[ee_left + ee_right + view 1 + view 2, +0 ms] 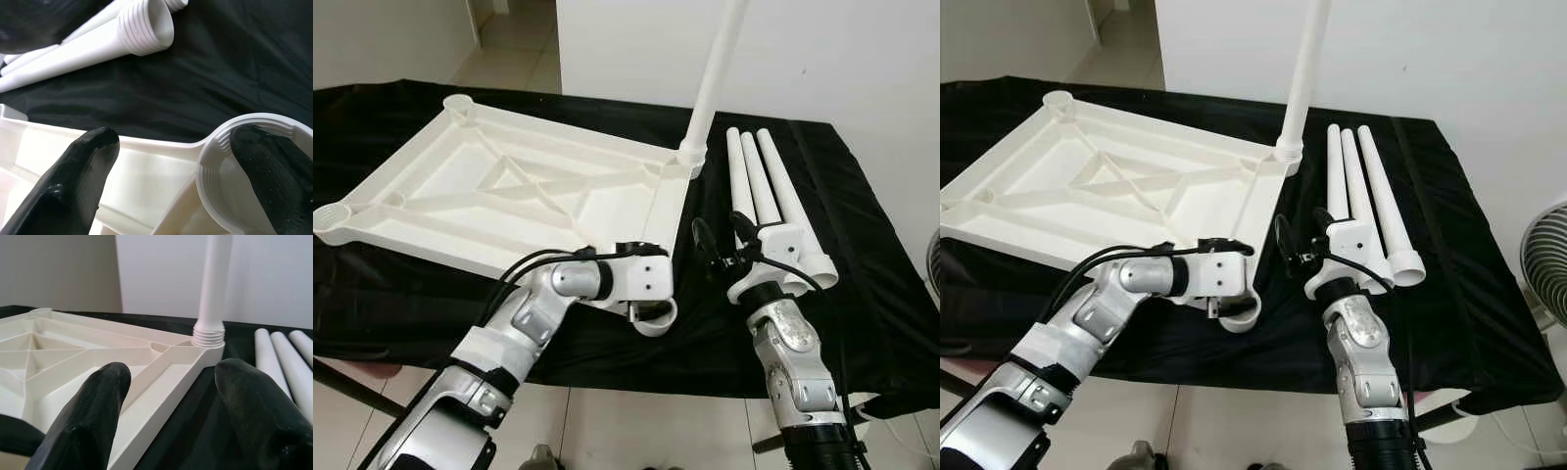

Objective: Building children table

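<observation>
Tabletop [509, 186], inverted on the black cloth [862, 294]: left gripper [176, 161] is straddling its near-right corner socket [656, 315], fingers spread, one inside the ring. Right gripper [171, 396] is hovering wide beside three loose legs [764, 191]; one leg [713, 78] is standing far right. Plastic likely light, stiff, slippery; grip by rims.

Black cloth [862, 255] (draped, creased), white wall [1449, 59], pale tiled floor [636, 431], fan [1547, 264]
</observation>
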Available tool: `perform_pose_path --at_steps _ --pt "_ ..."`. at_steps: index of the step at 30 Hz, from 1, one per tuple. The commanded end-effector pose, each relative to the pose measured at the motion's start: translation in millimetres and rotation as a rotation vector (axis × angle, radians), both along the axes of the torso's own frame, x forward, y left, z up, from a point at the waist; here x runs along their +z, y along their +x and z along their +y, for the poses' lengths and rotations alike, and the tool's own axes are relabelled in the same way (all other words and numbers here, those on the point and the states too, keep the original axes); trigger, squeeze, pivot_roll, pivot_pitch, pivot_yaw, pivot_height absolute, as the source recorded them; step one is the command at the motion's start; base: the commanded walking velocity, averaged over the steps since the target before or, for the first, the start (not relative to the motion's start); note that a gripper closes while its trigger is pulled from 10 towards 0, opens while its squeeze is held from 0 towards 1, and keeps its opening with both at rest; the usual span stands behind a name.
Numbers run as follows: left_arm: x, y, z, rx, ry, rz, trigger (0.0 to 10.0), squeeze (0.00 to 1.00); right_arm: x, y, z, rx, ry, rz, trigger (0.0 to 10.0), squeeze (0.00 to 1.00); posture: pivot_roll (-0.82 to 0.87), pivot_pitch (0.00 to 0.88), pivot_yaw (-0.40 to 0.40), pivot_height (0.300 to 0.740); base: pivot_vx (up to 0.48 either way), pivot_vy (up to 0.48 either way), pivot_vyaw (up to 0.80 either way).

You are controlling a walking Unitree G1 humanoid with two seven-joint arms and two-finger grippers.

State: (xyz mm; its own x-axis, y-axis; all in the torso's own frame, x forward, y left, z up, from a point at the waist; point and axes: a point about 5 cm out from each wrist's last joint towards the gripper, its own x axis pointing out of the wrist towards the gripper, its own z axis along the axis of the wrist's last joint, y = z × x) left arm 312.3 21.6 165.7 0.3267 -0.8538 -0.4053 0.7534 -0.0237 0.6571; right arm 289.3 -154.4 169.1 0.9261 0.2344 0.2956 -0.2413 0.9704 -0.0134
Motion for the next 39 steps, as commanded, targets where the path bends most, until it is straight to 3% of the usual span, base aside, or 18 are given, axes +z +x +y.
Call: perform_pose_path --at_steps 1,6,14,17,21,22,25,29,35,39 --pt "13 12.1 -7.4 0.170 -0.161 -0.186 10.0 0.00 -1 0.1 0.0 -0.003 -0.002 0.008 10.0 0.00 0.09 0.091 -0.027 0.740 0.000 0.000 0.00" --pt "23 15.3 -5.9 0.163 -0.178 -0.197 10.0 0.00 0 2.0 1.6 0.006 -0.003 0.007 10.0 0.00 0.10 0.087 -0.030 0.740 0.000 0.000 0.00" --pt "37 18.0 21.1 0.163 -0.216 -0.184 10.0 0.00 -1 3.9 2.6 0.009 -0.008 0.009 10.0 0.00 0.11 0.086 -0.031 0.740 0.000 0.000 0.00" --pt "38 17.6 28.9 0.177 -0.241 -0.120 10.0 0.00 -1 3.7 2.9 0.012 -0.005 0.009 10.0 0.00 0.11 0.087 -0.031 0.740 0.000 0.000 0.00" --pt "39 10.2 35.5 0.153 -0.270 -0.074 10.0 0.00 -2 3.9 2.8 0.012 -0.007 0.011 10.0 0.00 0.11 0.085 -0.031 0.740 0.000 0.000 0.00" --pt "35 -1.0 47.7 0.125 -0.290 0.005 10.0 0.00 -2 3.9 2.6 0.014 -0.008 0.012 10.0 0.00 0.12 0.084 -0.036 0.740 0.000 0.000 0.00" --pt "33 -5.4 52.8 0.117 -0.292 0.038 10.0 0.00 -3 3.9 2.5 0.014 -0.009 0.013 10.0 0.00 0.12 0.084 -0.038 0.740 0.000 0.000 0.00" --pt "21 -20.9 66.7 0.082 -0.298 0.161 10.0 0.00 -3 4.9 2.3 0.023 -0.012 0.015 10.0 0.00 0.12 0.082 -0.042 0.740 0.000 0.000 0.00" --pt "12 -36.6 74.8 0.062 -0.253 0.231 10.0 0.00 -2 6.6 0.8 0.027 -0.021 0.015 10.0 0.00 0.13 0.079 -0.048 0.740 0.000 0.000 0.00" --pt "6 -39.5 74.2 0.063 -0.231 0.239 10.0 0.00 -2 6.7 0.5 0.029 -0.025 0.015 10.0 0.00 0.13 0.077 -0.050 0.740 0.000 0.000 0.00"
